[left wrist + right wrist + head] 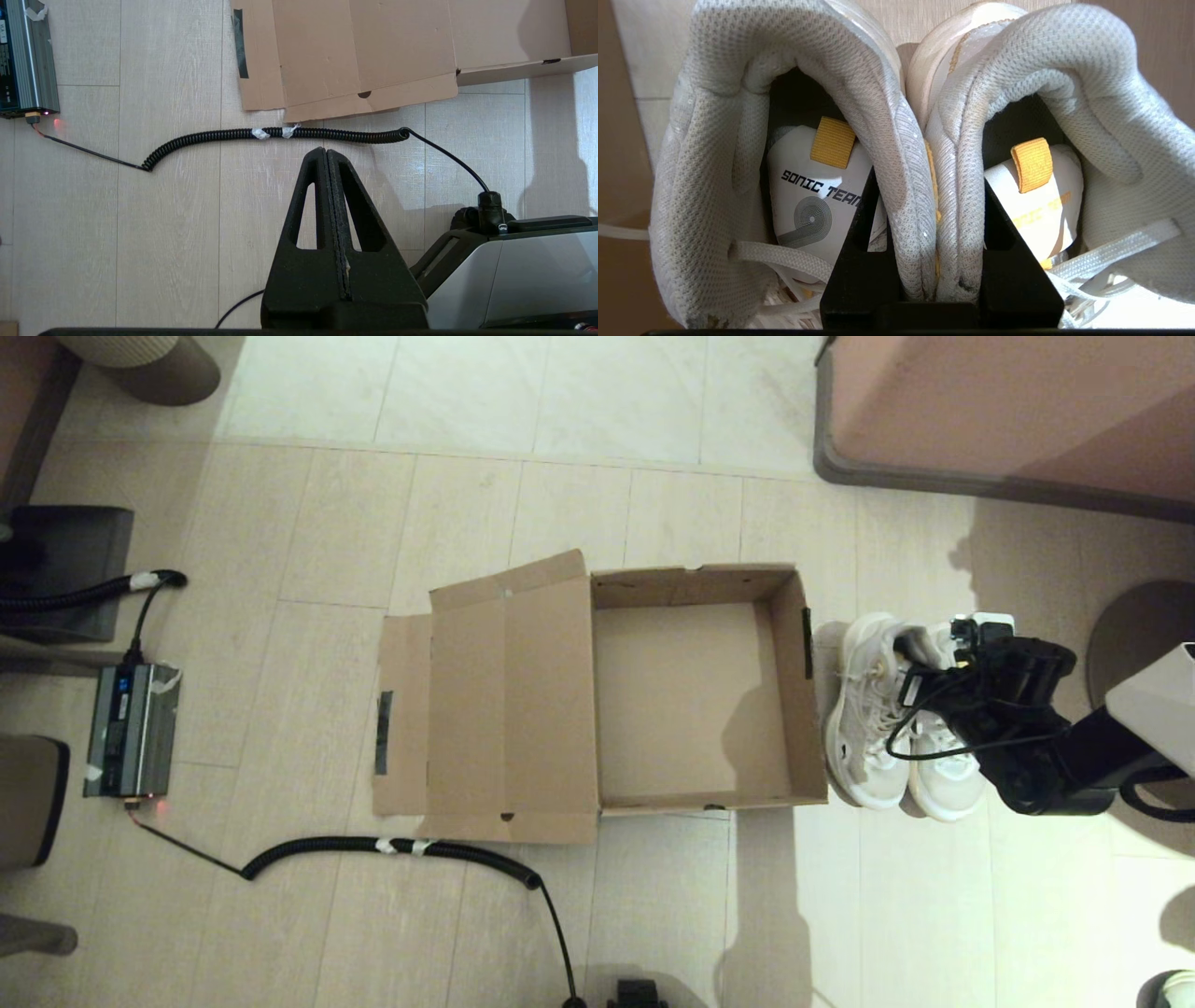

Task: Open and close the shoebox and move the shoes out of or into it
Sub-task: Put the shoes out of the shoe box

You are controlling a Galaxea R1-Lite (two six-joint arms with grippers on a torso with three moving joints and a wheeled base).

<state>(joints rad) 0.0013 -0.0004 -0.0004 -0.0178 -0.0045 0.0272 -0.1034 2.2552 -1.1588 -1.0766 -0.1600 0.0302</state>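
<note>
— Two end effectors, then. Start at your left: what do you see?

— My left end effector (327, 156) hangs low over the floor (308, 933), near my base, its two fingers pressed flat together with nothing between them. A coiled black cable (280, 134) lies just beyond its tip, and a grey power unit (131, 730) sits farther left.

— And the shoebox?

— The shoebox (691, 695) lies on the floor in the middle, lid (504, 700) folded flat out to its left, a dark tape strip (383, 733) on the outer flap. The tray holds nothing.

— Where are the shoes?

— The shoes (882, 719) stand side by side just beside the box's right wall, toes towards me. My right end effector (941, 242) is down on their heels: one finger (861, 261) goes into the left shoe's opening, the other (1011, 261) into the right's, and the two inner collars are pinched together between them.

— How is that arm set?

— My right arm reaches in from the right, wrist bent over the pair's rear end, black cables looped across the laces.
</note>
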